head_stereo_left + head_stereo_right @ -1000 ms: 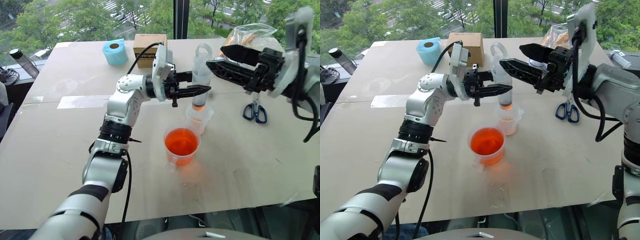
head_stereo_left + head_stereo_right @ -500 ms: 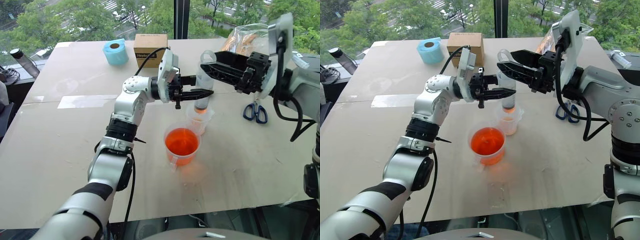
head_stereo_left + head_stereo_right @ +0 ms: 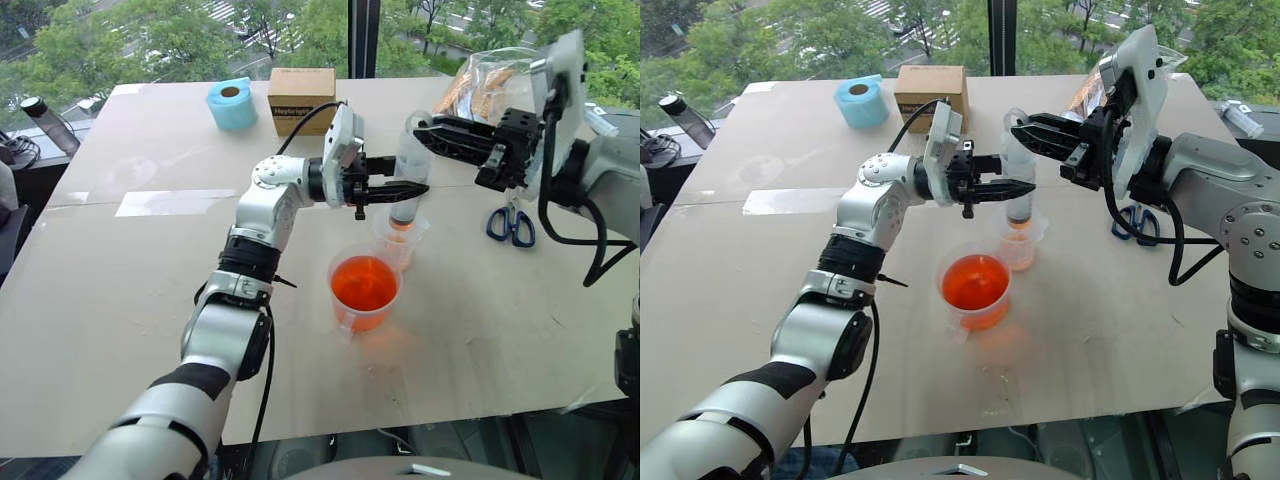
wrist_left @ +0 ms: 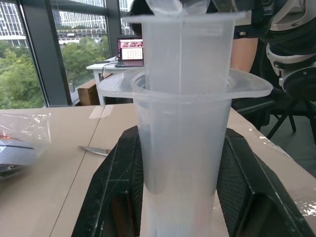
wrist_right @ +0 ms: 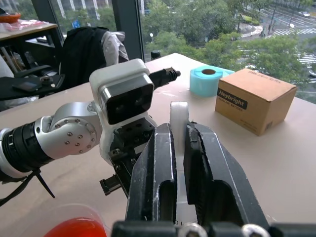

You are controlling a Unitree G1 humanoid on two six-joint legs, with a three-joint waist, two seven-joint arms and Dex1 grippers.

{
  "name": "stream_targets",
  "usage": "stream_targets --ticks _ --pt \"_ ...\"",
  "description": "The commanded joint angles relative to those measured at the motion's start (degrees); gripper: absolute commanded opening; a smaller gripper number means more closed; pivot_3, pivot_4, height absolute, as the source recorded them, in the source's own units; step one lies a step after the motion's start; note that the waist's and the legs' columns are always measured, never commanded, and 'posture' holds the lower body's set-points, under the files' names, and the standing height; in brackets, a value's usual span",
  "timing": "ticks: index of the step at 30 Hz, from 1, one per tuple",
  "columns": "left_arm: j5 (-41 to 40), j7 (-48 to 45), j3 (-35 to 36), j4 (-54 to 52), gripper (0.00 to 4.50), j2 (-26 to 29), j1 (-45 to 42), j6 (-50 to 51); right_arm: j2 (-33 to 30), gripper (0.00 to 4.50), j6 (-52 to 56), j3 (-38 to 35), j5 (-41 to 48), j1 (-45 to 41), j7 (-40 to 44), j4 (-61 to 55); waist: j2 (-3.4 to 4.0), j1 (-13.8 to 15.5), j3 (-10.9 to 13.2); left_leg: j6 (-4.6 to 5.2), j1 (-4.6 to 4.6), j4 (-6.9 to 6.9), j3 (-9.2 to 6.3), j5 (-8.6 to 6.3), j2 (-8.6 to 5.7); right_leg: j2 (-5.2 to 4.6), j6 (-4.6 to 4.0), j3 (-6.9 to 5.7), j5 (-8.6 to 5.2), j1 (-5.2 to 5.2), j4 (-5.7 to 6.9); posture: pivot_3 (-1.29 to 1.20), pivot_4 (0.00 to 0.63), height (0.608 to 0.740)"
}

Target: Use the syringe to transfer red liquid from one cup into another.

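Note:
The syringe (image 3: 410, 165) stands upright over the smaller clear cup (image 3: 399, 240), its tip down inside the rim. My left gripper (image 3: 413, 187) reaches in level from the left and is shut on the syringe barrel (image 4: 182, 148); a black finger (image 4: 117, 190) shows on each side. My right gripper (image 5: 178, 129) comes from the right and is shut on the white plunger loop (image 5: 178, 112) at the top. Red liquid (image 3: 363, 281) fills the wider handled cup (image 3: 345, 322), which stands just in front of the clear cup. An orange tint shows at the syringe's bottom end.
At the back of the table stand a blue tape roll (image 3: 231, 103) and a cardboard box (image 3: 300, 95). Blue-handled scissors (image 3: 511, 222) lie under my right arm, with a clear plastic bag (image 3: 490, 78) behind. A dark bottle (image 3: 45, 125) lies off the far left edge.
My right gripper has swung in toward the syringe top and gone from wide open to shut on the plunger loop. The left gripper has kept its hold on the barrel.

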Motion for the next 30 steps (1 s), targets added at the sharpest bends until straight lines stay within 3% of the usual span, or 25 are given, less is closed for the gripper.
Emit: stream_targets --ticks 1,9,15,19,25,30 --pt "-1.9 0.1 2.7 -1.6 1.39 -0.8 -4.1 -2.4 -1.3 0.04 4.6 2.3 -1.1 1.6 0.2 -1.0 0.0 0.0 0.0 0.0 0.0 0.0 0.0 0.0 0.0 0.0 0.0 0.0 0.0 0.0 0.01 0.0 0.15 0.74" --pt "-1.5 -0.3 3.0 -0.9 1.39 -1.1 -4.5 -2.9 -1.1 0.04 4.9 2.4 -3.0 2.5 1.9 -1.5 0.0 0.0 0.0 0.0 0.0 0.0 0.0 0.0 0.0 0.0 0.0 0.0 0.0 0.0 0.0 0.0 0.15 0.74" --pt "-1.4 -0.4 3.2 -0.4 1.39 -1.1 -4.4 -3.6 2.2 2.66 3.6 -5.2 2.8 -0.4 1.7 1.5 0.0 0.0 0.0 0.0 0.0 0.01 0.0 0.0 0.0 -0.01 0.0 0.0 0.0 0.0 0.02 0.0 0.15 0.74" --pt "-1.2 -0.3 3.7 -0.2 1.39 -1.3 -4.5 -3.8 0.3 4.45 4.4 -10.2 6.7 0.6 2.4 2.4 0.0 0.3 0.0 0.0 -0.02 0.03 -0.01 0.0 0.0 -0.02 0.0 -0.03 0.0 0.0 0.24 0.0 0.15 0.74" --pt "-1.3 1.2 4.5 -1.4 1.39 -0.7 -5.5 -2.6 -2.0 4.45 3.6 -12.7 6.6 6.0 3.9 2.3 0.0 0.3 0.0 0.0 -0.05 0.04 -0.02 0.0 -0.01 -0.01 0.0 -0.04 0.0 0.01 0.24 0.0 0.15 0.74" --pt "-3.0 6.7 6.5 -9.6 1.39 4.0 -7.1 7.2 -3.8 4.45 3.1 -14.7 5.7 10.8 4.5 2.4 0.0 -0.1 0.0 0.0 -0.05 0.04 -0.04 0.0 0.0 0.0 0.0 -0.02 0.0 -0.02 0.26 0.0 0.15 0.74"
